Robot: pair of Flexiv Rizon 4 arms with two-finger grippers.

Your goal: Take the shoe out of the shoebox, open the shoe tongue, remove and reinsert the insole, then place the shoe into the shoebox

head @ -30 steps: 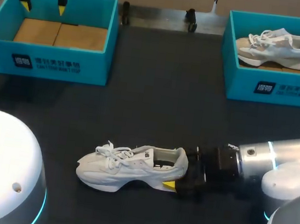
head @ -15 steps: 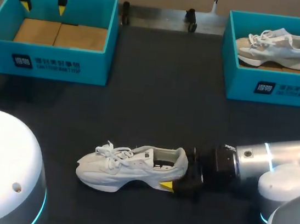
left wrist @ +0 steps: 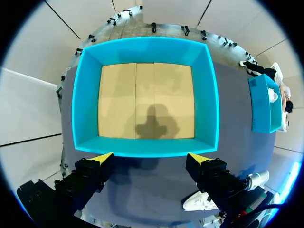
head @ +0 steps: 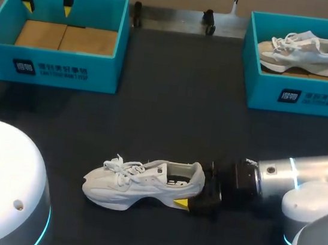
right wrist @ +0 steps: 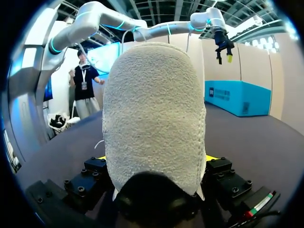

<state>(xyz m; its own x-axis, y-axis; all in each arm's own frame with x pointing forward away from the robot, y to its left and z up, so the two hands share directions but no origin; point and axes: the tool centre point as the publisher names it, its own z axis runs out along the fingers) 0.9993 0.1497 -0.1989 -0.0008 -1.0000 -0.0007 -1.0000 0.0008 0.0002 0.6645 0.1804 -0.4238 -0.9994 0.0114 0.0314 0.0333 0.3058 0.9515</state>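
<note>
Leftward a touch had slid the white laced sneaker [head: 135,182], heel pinched by the right gripper [head: 195,190], on open dark table [head: 171,111]; well apart, the left gripper [left wrist: 151,157] hung spread above the teal cardboard shoebox [head: 50,66].

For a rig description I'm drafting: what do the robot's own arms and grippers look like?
The left arm and right arm are rounded silver tubes with glowing light-blue rings; thin pale cables run along the left one. The left gripper and right gripper are black and blocky, with screws and pointed yellow fingertips.
</note>
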